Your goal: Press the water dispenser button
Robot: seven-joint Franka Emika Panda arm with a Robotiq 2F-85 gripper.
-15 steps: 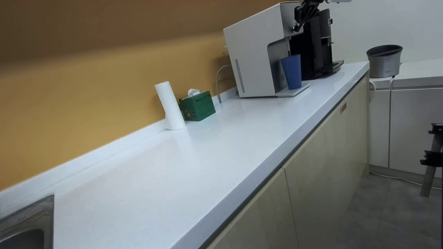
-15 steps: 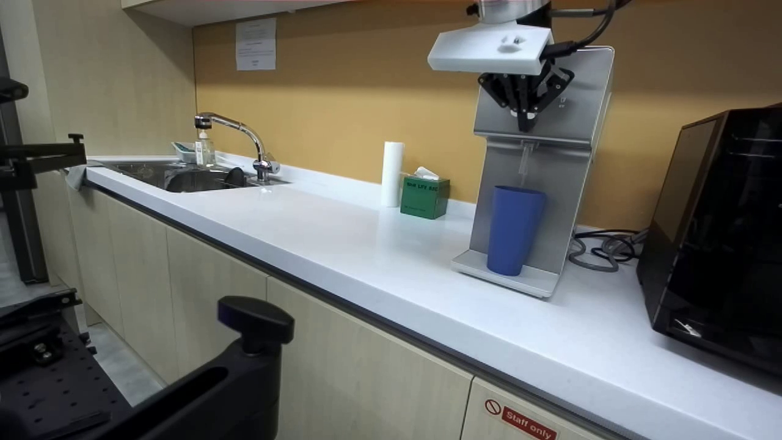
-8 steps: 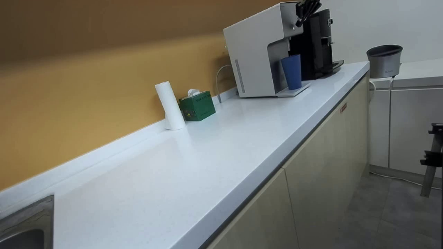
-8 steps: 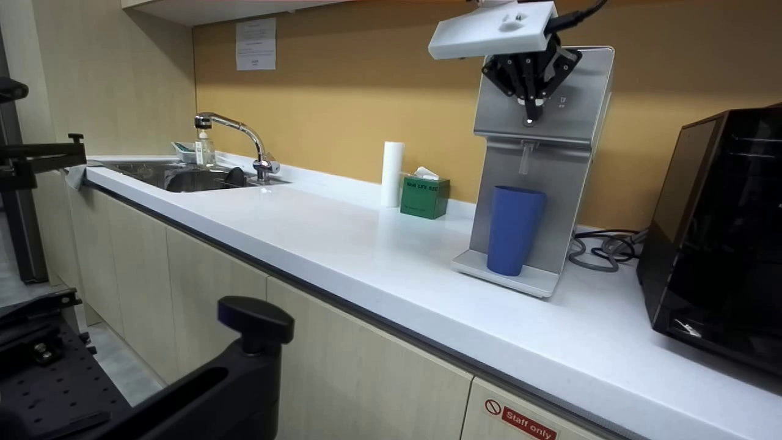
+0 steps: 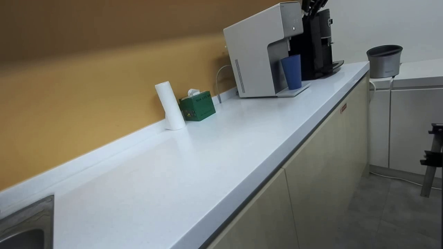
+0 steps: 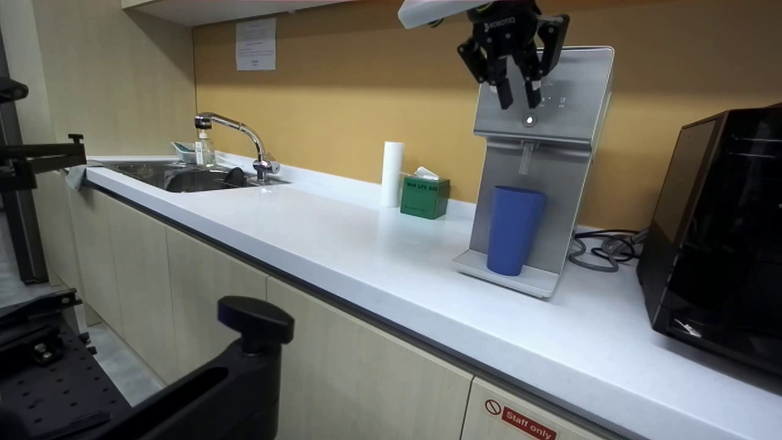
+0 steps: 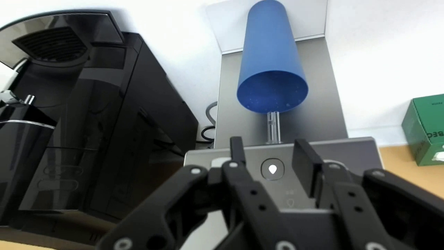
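The water dispenser is a tall white and silver unit, seen in both exterior views (image 5: pixel 256 55) (image 6: pixel 571 125) and in the wrist view (image 7: pixel 360 149). Its round button with a lit drop mark sits low on the front panel, in an exterior view (image 6: pixel 529 120) and in the wrist view (image 7: pixel 272 169). A blue cup (image 6: pixel 515 232) stands on its base under the clear spout (image 6: pixel 526 157). My gripper (image 6: pixel 518 101) is open and empty, above and in front of the button, apart from it. In the wrist view the button shows between the fingertips (image 7: pixel 270 154).
A black coffee machine (image 7: pixel 114 114) stands beside the dispenser, with cables (image 6: pixel 602 247) between them. A green tissue box (image 6: pixel 424 197) and a paper roll (image 6: pixel 392 174) stand along the wall. The sink (image 6: pixel 177 174) is at the counter's far end. A grey pot (image 5: pixel 384 62) sits on another counter.
The gripper has risen and drawn back from the dispenser's front. Its fingers were together in front of the button and are now spread. The button now shows uncovered. The cup has not moved.
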